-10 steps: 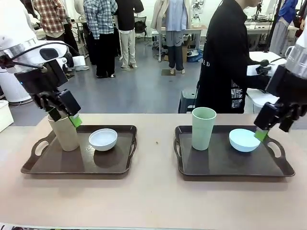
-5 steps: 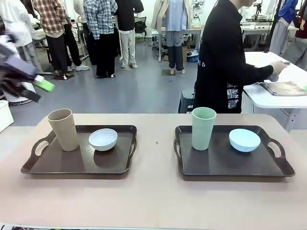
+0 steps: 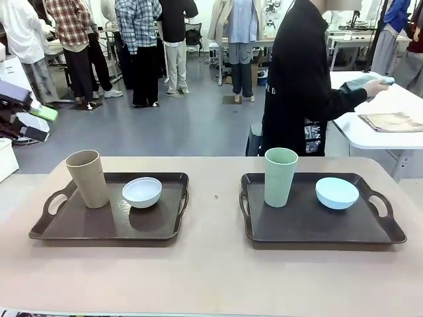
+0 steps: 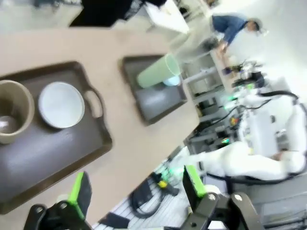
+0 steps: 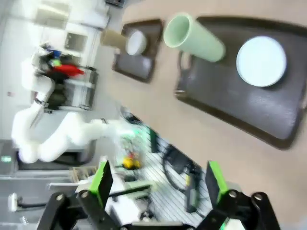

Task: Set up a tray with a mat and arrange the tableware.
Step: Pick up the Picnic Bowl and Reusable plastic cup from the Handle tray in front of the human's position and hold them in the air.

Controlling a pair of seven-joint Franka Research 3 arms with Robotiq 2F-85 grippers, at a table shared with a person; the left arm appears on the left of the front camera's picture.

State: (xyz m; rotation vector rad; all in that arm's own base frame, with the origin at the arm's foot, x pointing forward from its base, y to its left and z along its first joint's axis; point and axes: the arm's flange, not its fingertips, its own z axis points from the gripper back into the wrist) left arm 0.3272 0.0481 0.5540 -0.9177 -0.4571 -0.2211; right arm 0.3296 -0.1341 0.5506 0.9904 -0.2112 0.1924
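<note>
Plastic or melamine, probably, though the views are soft. The tan cup [image 3: 87, 178] and white bowl [image 3: 142, 191] stand apart on the left tray [image 3: 79, 224], the green cup [image 3: 281, 176] and blue bowl [image 3: 337, 193] on the right tray [image 3: 310, 228]. They look light, stiff and a bit slick, so pinch each at the rim wall. The left gripper [image 4: 135, 187] and right gripper [image 5: 158, 181] are spread wide and empty, well clear of the table.

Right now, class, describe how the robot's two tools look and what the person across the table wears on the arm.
Left tool and right tool: black two-finger frames with bright green pads on the fingertips. The person's sleeve is long and black.
</note>
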